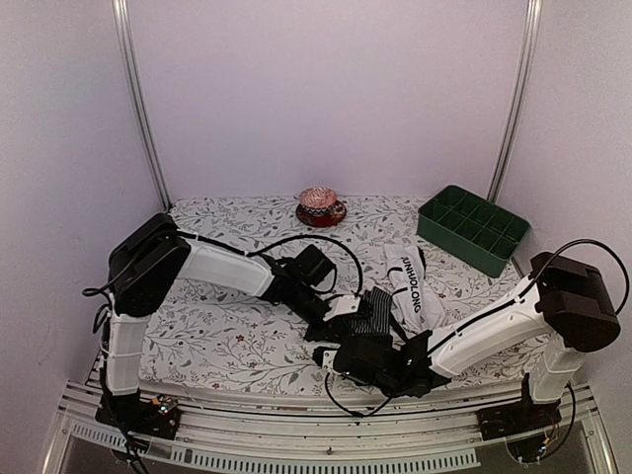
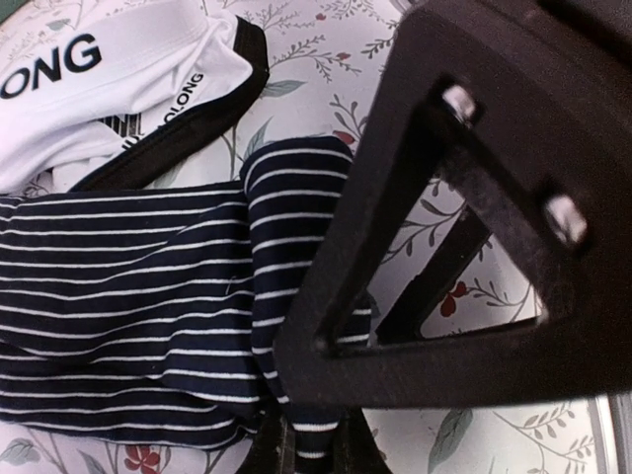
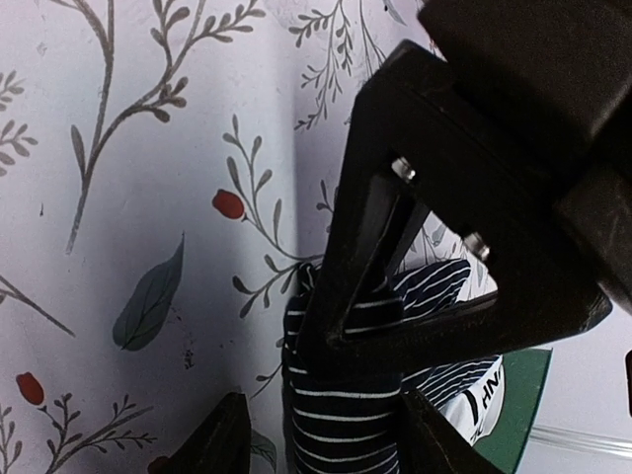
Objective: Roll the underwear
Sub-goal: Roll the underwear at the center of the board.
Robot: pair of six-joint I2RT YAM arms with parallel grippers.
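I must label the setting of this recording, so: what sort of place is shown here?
Probably a robot test booth: plain pale walls with metal corner rails, two white-and-black robot arms bolted to a grooved metal frame, and a floral-cloth table bearing dark striped cloth briefs.

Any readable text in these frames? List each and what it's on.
"ONG": big black letters on the white briefs, left wrist view, start cut off.
"OLONG": small black letters on the white cloth beside its black waistband, start unclear.
"UNHOLONG", roughly: along the same briefs, top view; small, unsure.
Right wrist view: letters on white cloth, unreadable.
None on the striped briefs or green tray.
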